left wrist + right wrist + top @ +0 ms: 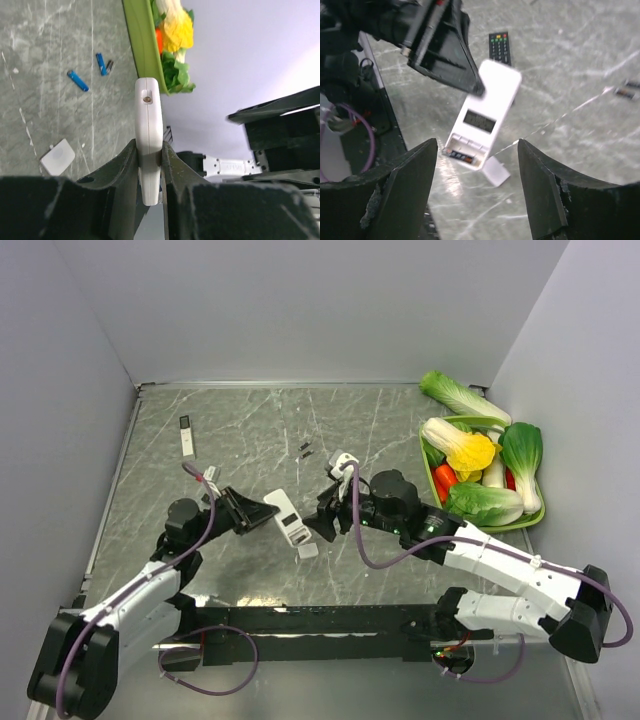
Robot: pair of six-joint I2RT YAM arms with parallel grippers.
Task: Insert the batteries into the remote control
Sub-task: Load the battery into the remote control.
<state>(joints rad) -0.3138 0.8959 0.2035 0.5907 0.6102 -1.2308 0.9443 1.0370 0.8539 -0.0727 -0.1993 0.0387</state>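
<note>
Left claw [149, 150] is clamping the white plastic rectangular remote control [285, 517], right claw [477, 150] is hovering wide open, empty, beside it, small cylindrical batteries [101, 64] are lying loose on the grey marbled tabletop [250, 420].

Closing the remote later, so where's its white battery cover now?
Top view: the battery cover lies on the table near the middle, beside the open end of the white remote, on its near side.

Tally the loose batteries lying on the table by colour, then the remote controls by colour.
Small blue cylindrical batteries: 2
Small black cylindrical battery: 1
White plastic remote control: 1
Black plastic remote control: 1
Total: 5
</note>
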